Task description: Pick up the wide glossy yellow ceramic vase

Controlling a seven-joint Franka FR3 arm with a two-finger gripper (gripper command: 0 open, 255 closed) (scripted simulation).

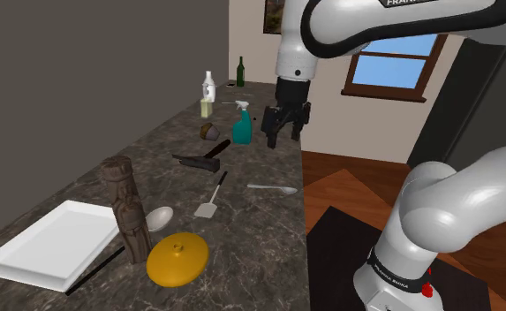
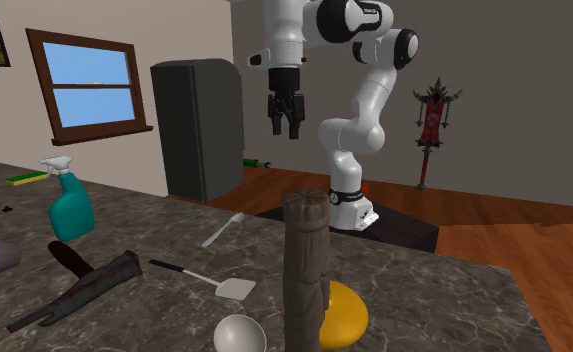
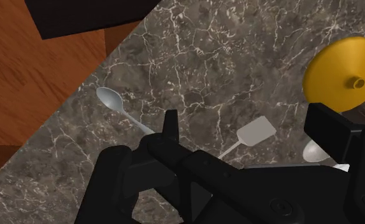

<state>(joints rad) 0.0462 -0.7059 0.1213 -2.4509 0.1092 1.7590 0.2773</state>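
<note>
hanging above the counter (image 1: 268,221) in the shoulder view, the end effector (image 1: 283,139) is pointing down with its two black fingers standing apart and clasping nothing. it is hovering near the counter's edge on the shoulder view's right, close to a teal spray bottle (image 1: 242,126). the yellow vase (image 1: 177,260) is sitting on the counter well apart from it, near the picture's lower edge, looking low and wide. a carved wooden figure (image 1: 127,212) is standing upright just beside the vase on the view's left, with a white tray (image 1: 39,247) lying beyond it. a small white bowl (image 1: 158,218), a spatula (image 1: 210,201) and a spoon (image 1: 273,188) are lying between the vase and the end effector.

in the second exterior view, the end effector (image 2: 285,133) is hanging well above the counter, a gap showing between its fingers. the yellow vase (image 2: 344,318) is peeking out from behind the wooden figure (image 2: 307,270), which is covering part of it. the bowl (image 2: 239,335) is sitting just beside the figure.

in the wrist view, the fingers (image 3: 170,124) are standing wide apart over the marbled counter. the yellow vase (image 3: 342,71) is showing as a disc with a small nub, lying out beyond one finger rather than between the two. the spoon (image 3: 117,105) and spatula (image 3: 254,132) are lying nearer.
</note>
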